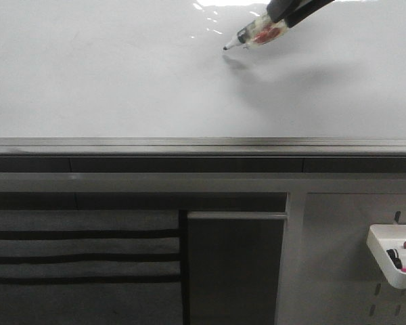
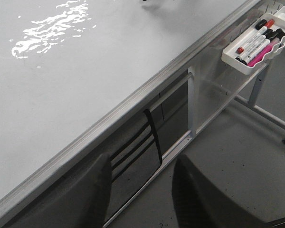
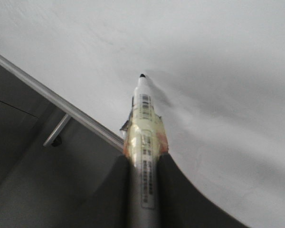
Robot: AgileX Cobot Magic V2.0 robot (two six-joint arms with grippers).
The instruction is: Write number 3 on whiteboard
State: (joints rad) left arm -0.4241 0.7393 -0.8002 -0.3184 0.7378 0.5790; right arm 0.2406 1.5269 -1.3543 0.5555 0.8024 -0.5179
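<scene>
Overhead light. Bright specular glare patches on the whiteboard, also at the top edge in front view. Soft diffuse shadow of the marker falls on the board beside its tip. Under-frame area dim. Right wrist view grainy, near marker barrel soft; front view mildly blurred.

Lab: framed whiteboard, marker tray.
</scene>
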